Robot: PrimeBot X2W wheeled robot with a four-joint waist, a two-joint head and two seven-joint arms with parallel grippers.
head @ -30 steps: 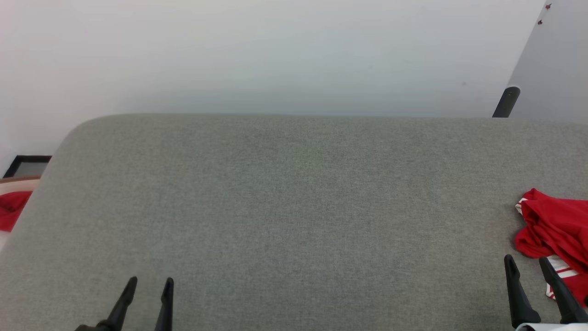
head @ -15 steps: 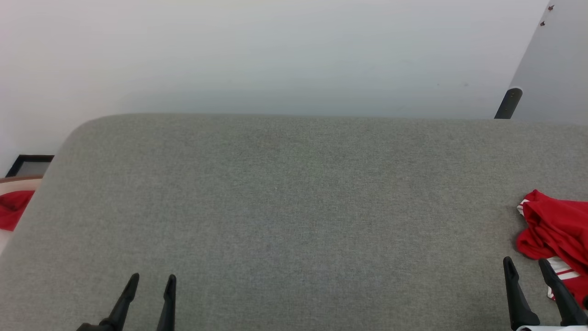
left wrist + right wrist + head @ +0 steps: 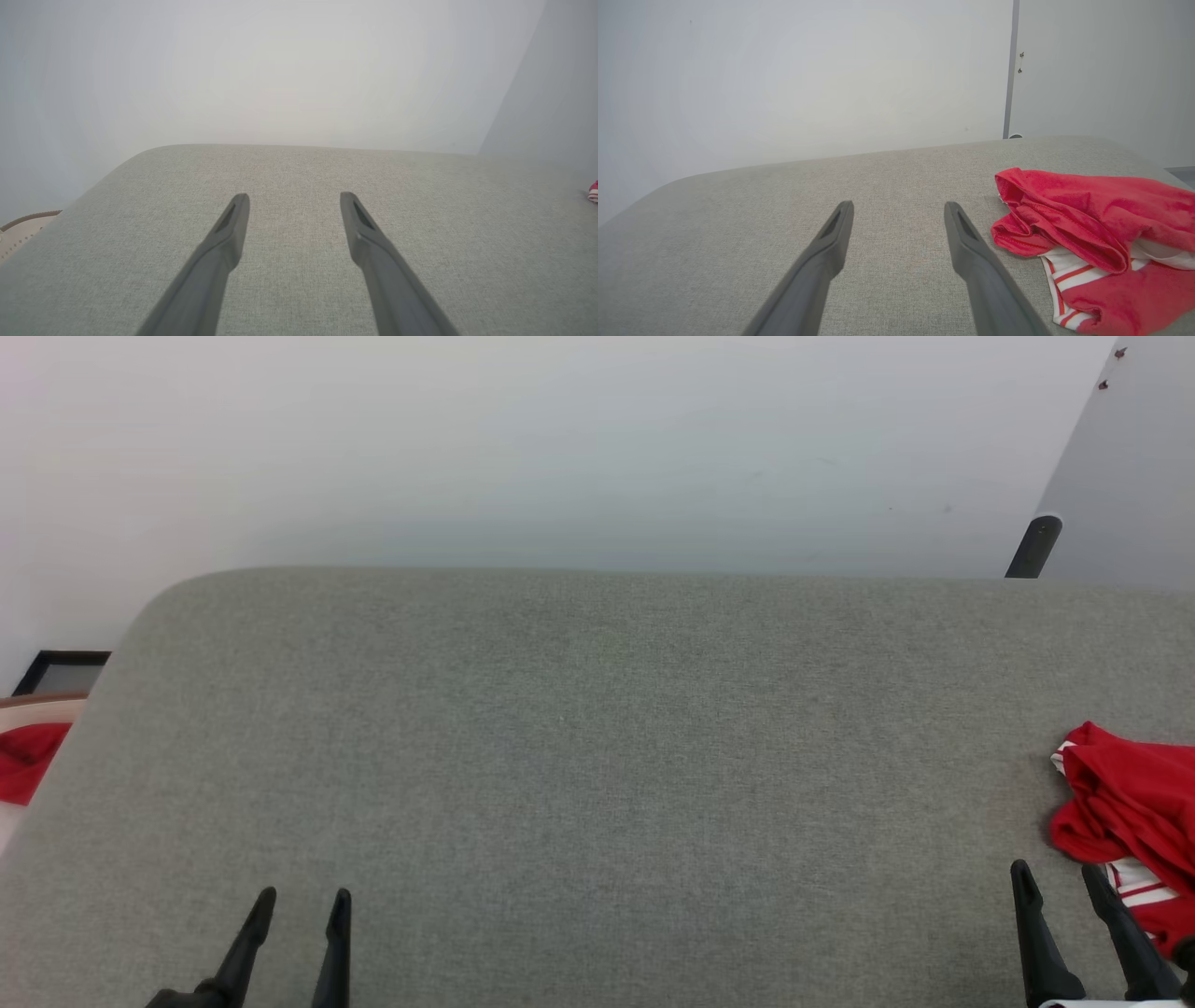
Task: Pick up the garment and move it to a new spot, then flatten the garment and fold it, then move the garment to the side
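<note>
Lying just beside right fingers (image 3: 971,261): crumpled garment (image 3: 1087,219).

Crumpled garment (image 3: 1130,803), cut off
Right end of the grey cushion (image 3: 597,756): folds hide its front; off the left end, a red cloth (image 3: 26,761) is cropped too.
</note>
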